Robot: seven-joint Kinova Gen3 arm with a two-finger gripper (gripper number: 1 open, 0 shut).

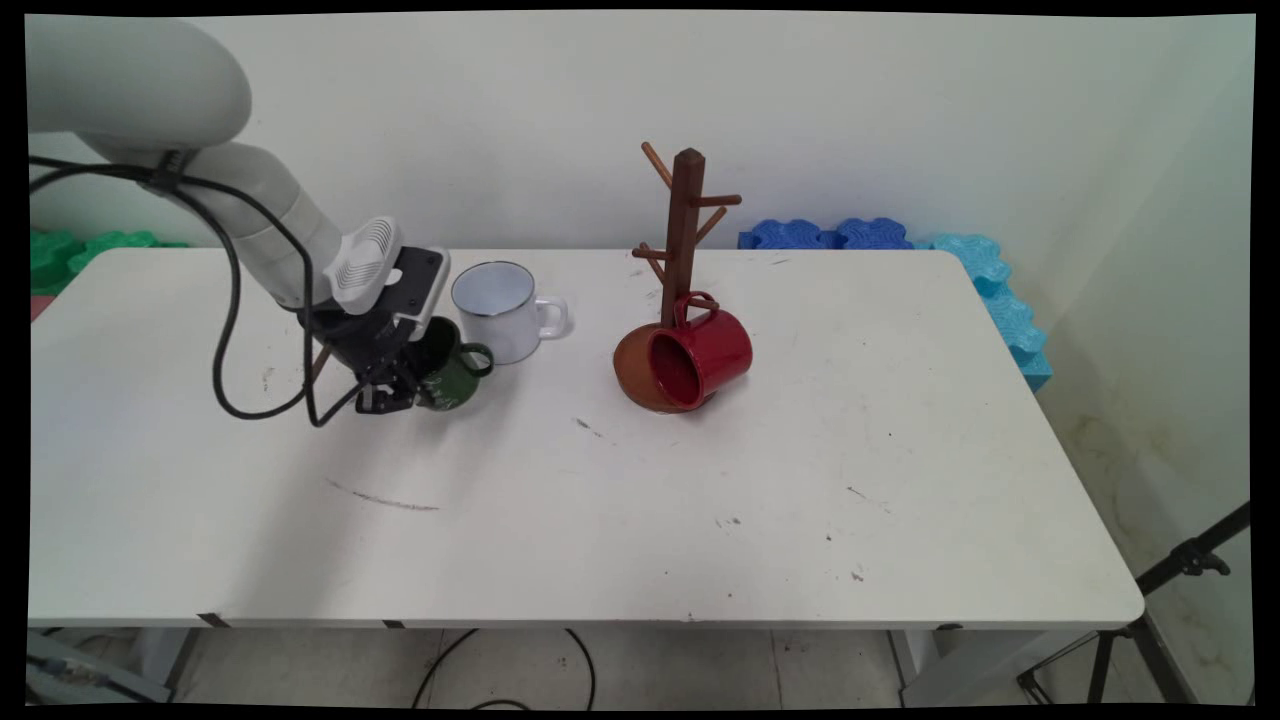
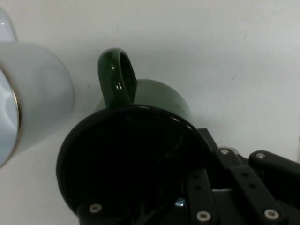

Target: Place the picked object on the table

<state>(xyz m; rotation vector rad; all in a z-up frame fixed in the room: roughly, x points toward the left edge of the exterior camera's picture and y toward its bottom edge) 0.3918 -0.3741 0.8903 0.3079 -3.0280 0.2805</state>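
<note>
Gripper (image 1: pixel 392 397) clamps green mug's (image 1: pixel 452 372) rim, one finger inside | white mug (image 1: pixel 497 310) just beside | red mug (image 1: pixel 700 355) tipped at wooden mug tree (image 1: pixel 682 235)

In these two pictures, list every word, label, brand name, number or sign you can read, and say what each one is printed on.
None can be read in either view.
The green mug, white mug and red mug are plain.
The wooden mug tree and the white table bear no text; the table shows only scuff marks.
The gripper carries no lettering that can be made out.
</note>
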